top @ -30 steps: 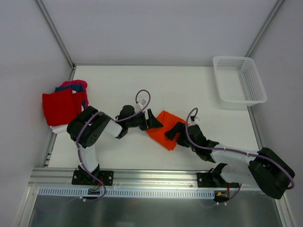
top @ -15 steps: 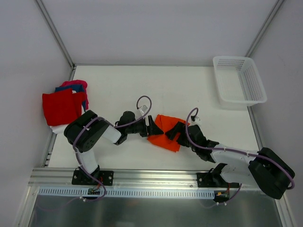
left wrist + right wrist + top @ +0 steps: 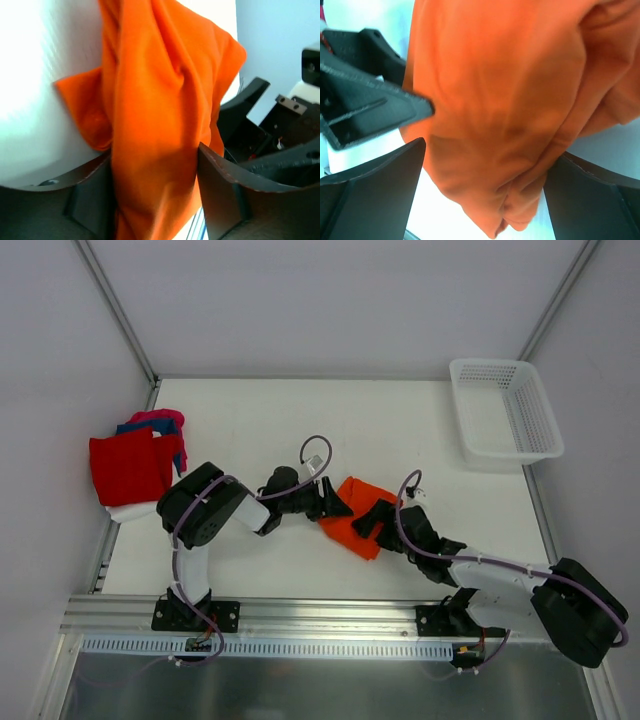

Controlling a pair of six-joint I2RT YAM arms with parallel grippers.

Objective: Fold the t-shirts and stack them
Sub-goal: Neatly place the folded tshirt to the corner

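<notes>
Since a second ago the left gripper (image 3: 335, 502) has slid a little nearer the basket (image 3: 500, 362), and its jaws have drawn inward. It is now closing on a bunched fold of the orange t-shirt (image 3: 350, 532). The left wrist view shows cloth filling the gap and pressing against both fingers (image 3: 90, 200).

The right gripper (image 3: 368, 518) stands wide, straddling the same shirt from the side closer to the basket. Its fingers (image 3: 370, 185) are spread well apart, with cloth lying loose between them.

The orange t-shirt lies crumpled on the table (image 3: 400, 430), well apart from the basket. Farthest from the basket, at the opposite table edge, a red t-shirt (image 3: 128, 465) tops a pile showing blue (image 3: 140, 427), magenta-pink (image 3: 160, 418) and white (image 3: 128, 510) cloth.
</notes>
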